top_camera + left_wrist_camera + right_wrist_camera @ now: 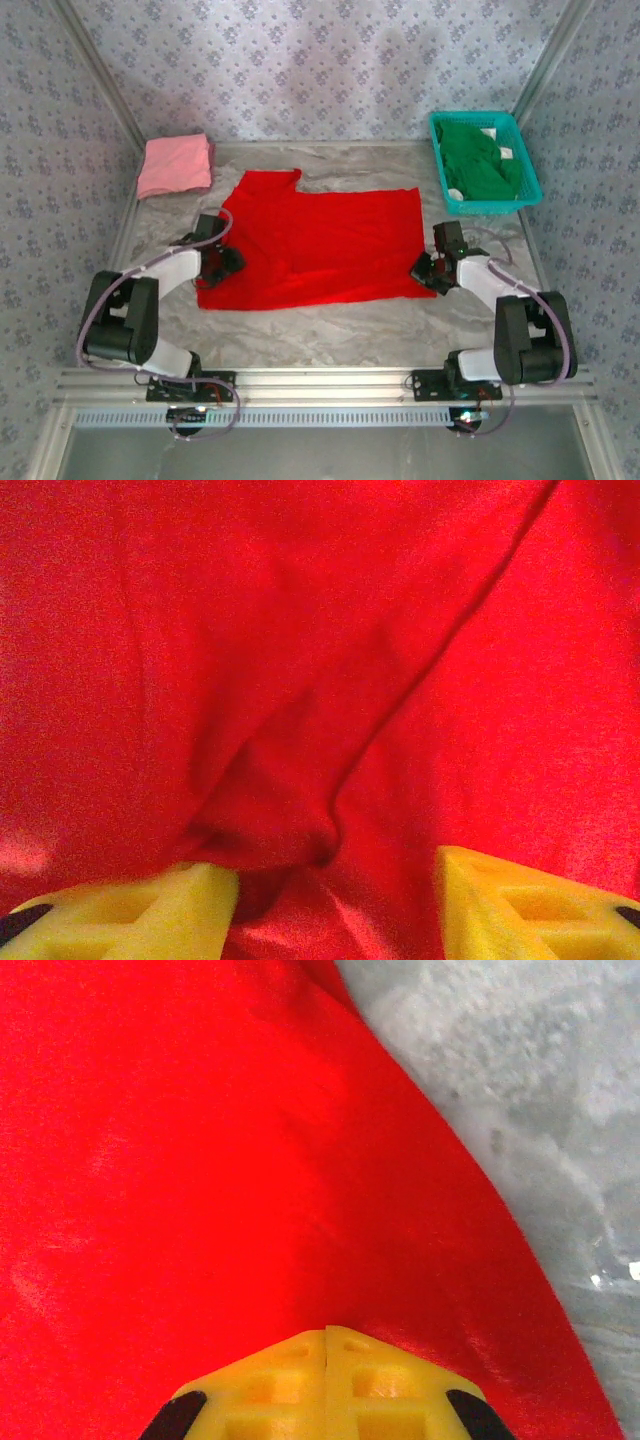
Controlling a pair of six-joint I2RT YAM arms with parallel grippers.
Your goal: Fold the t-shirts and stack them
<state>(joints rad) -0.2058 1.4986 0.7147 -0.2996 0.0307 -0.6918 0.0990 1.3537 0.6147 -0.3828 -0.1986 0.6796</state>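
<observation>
Red t-shirt (320, 240) beneath spread left jaws, corner pinched in right jaws

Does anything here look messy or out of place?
Only mildly: the red shirt has a diagonal wrinkle by the left gripper. The green shirt sits crumpled in the basket; the pink shirt looks neatly folded.

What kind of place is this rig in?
Probably a lab data-collection booth, not a home: wallpapered panels in aluminium framing, marble-look tabletop, left arm and right arm bolted to a rail.
</observation>
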